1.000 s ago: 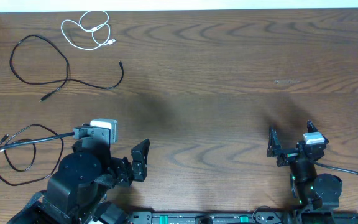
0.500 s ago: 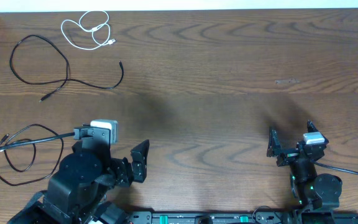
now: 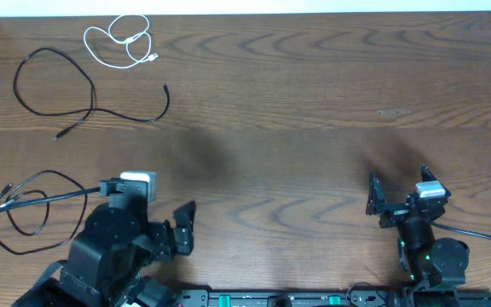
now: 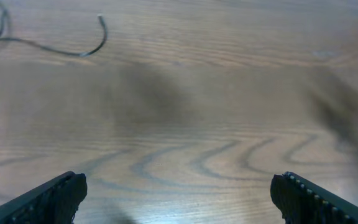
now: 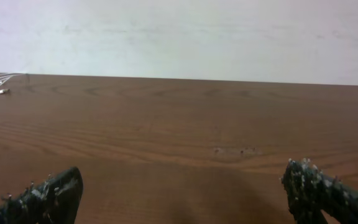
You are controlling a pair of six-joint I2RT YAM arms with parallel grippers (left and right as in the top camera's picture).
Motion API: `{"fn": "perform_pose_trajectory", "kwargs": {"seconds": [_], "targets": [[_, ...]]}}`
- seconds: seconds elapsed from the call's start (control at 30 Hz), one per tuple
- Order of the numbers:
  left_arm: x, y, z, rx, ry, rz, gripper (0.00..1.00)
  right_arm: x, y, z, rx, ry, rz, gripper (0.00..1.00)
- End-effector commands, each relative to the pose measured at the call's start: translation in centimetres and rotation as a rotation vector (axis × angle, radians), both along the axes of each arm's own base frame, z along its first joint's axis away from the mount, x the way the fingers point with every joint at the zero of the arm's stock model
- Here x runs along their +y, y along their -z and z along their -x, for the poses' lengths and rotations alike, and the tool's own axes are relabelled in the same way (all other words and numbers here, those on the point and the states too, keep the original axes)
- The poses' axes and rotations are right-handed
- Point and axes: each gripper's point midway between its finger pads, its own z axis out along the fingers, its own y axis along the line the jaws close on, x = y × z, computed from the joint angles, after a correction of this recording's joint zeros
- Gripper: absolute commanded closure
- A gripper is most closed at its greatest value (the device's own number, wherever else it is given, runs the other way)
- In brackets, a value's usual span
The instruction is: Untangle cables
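Note:
The short white cable (image 3: 122, 41) lies coiled at the far left of the table. A long black cable (image 3: 58, 85) loops below it, one end pointing up near the middle-left; that end shows in the left wrist view (image 4: 98, 37). The second black cable (image 3: 24, 230) loops at the left edge beside my left arm. The three lie apart from each other. My left gripper (image 3: 182, 228) is open and empty over bare wood, jaws wide in its wrist view (image 4: 179, 193). My right gripper (image 3: 396, 192) is open and empty at the near right (image 5: 185, 193).
The wooden table (image 3: 314, 102) ends at a pale wall along the far edge (image 5: 179, 31). A thicker black arm cable (image 3: 32, 198) runs from the left arm to the left edge. Another trails from the right arm's wrist.
My left gripper has drawn back a little toward the near-left. The cables and the right arm have not moved.

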Motion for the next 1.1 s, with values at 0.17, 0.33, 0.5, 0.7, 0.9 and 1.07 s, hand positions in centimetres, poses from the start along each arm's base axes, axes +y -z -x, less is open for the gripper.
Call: {"fn": "perform_pose_trajectory", "kwargs": {"seconds": [0.17,0.33,0.5,0.7,0.9,1.07], "targets": [[-0.4,1.1,-0.1,-0.082,0.137,-0.017,0.00,-0.1,0.1,0.0,-0.002,0.006,0.012,0.01],[-0.6,0.9,-0.8,-0.196,0.194,-0.041,0.00,-0.1,0.1,0.0,-0.002,0.006,0.012,0.01],[0.3,1.8,-1.8,-0.263,0.147,-0.054,0.00,-0.1,0.1,0.0,-0.002,0.006,0.012,0.01],[1.4,3.4,-2.1,-0.281,0.084,-0.057,0.00,-0.1,0.1,0.0,-0.002,0.006,0.012,0.01],[3.0,4.5,-1.6,-0.257,0.001,-0.069,0.02,-0.1,0.1,0.0,-0.002,0.006,0.012,0.01],[3.1,5.1,-1.5,-0.248,0.026,-0.109,0.02,-0.1,0.1,0.0,-0.002,0.006,0.012,0.01]]}}
